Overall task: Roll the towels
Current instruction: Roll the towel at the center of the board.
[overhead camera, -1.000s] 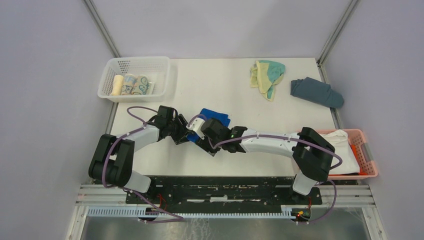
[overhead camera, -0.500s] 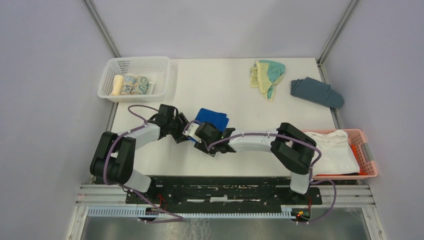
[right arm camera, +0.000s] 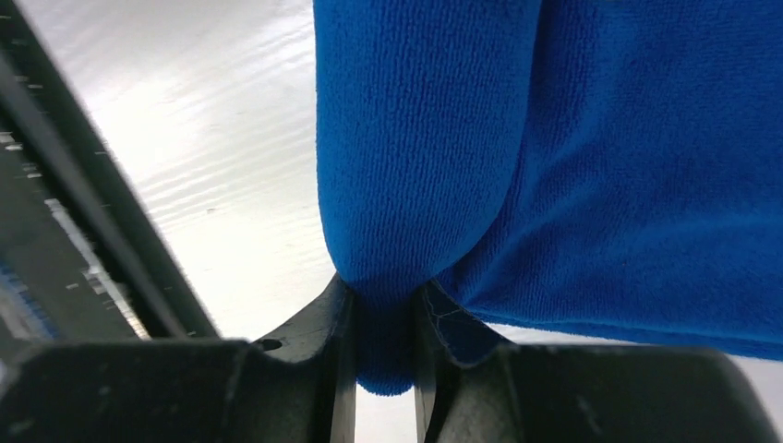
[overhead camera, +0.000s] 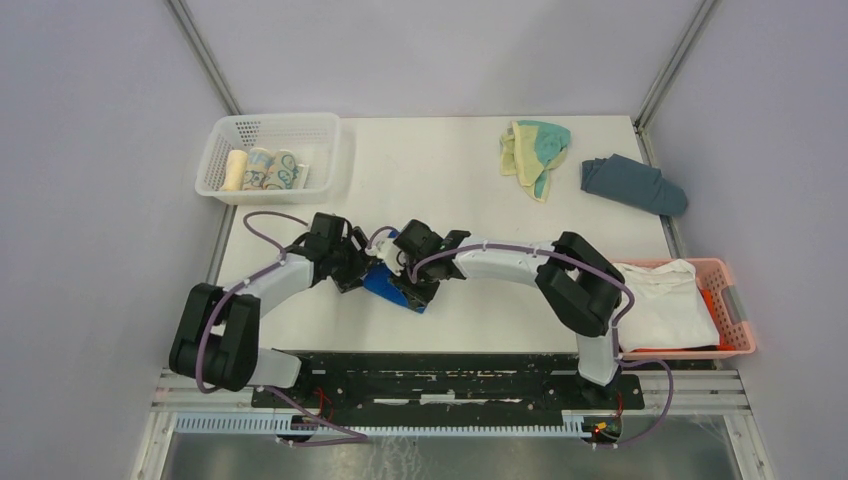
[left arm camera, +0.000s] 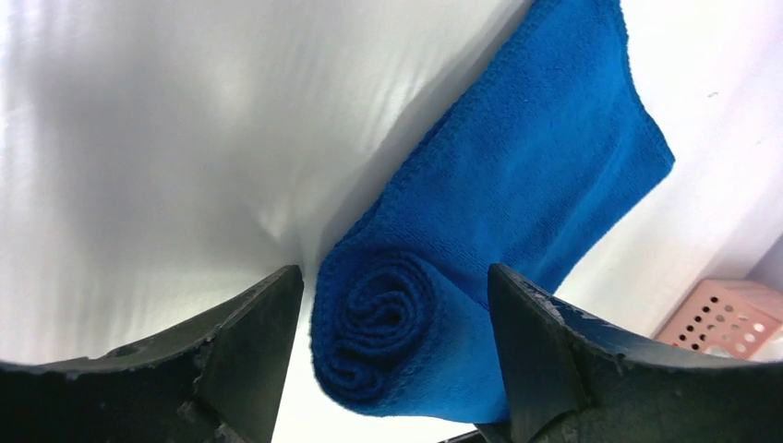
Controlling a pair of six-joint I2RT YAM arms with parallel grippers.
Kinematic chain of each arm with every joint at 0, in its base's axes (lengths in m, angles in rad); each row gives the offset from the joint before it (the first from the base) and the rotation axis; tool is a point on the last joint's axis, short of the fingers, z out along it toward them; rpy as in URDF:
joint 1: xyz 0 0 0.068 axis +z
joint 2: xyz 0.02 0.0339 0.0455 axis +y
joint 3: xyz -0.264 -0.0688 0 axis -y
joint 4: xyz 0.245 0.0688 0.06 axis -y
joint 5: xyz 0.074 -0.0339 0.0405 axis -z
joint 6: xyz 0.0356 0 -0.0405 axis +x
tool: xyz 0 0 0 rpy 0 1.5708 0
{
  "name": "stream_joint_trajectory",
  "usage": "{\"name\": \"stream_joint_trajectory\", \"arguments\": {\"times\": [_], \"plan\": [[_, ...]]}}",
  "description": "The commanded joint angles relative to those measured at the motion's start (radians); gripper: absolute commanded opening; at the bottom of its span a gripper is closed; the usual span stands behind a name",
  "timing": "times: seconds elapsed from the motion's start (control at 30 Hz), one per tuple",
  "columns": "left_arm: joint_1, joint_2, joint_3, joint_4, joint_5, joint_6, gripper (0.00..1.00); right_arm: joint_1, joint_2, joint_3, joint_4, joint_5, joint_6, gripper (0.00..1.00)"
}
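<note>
blue towel (overhead camera: pixel 388 286): half rolled, toward 6 o'clock on the table (overhead camera: pixel 430 180)
left gripper (left arm camera: pixel 392 291): my jaws are apart, straddling the roll's end
right gripper (right arm camera: pixel 379 309): pinched on a blue fold
tip: I'd keep the roll snug and the edges even
yellow-teal towel (overhead camera: pixel 535 150): unrolled at 1 o'clock

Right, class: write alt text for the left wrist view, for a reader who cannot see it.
A royal blue towel, its near end wound into a tight spiral roll, lies on a white table between the open jaws of the left gripper. A corner of a pink basket shows at the lower right.
</note>
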Motion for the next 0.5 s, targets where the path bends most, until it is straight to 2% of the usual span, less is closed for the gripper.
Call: {"name": "stream_joint_trajectory", "arguments": {"times": [0.0, 0.27, 0.37, 0.47], "plan": [[0.017, -0.106, -0.040, -0.053, -0.062, -0.012, 0.84, -0.059, 0.086, 0.041, -0.093, -0.363, 0.090, 0.18], [0.023, -0.244, -0.058, -0.134, -0.050, -0.058, 0.86, -0.191, 0.227, 0.114, -0.048, -0.658, 0.243, 0.18], [0.023, -0.261, -0.073, -0.123, -0.005, -0.073, 0.86, -0.227, 0.266, 0.105, 0.019, -0.756, 0.315, 0.18], [0.023, -0.246, -0.084, -0.071, 0.042, -0.079, 0.86, -0.256, 0.297, 0.086, 0.074, -0.791, 0.385, 0.19]]}}
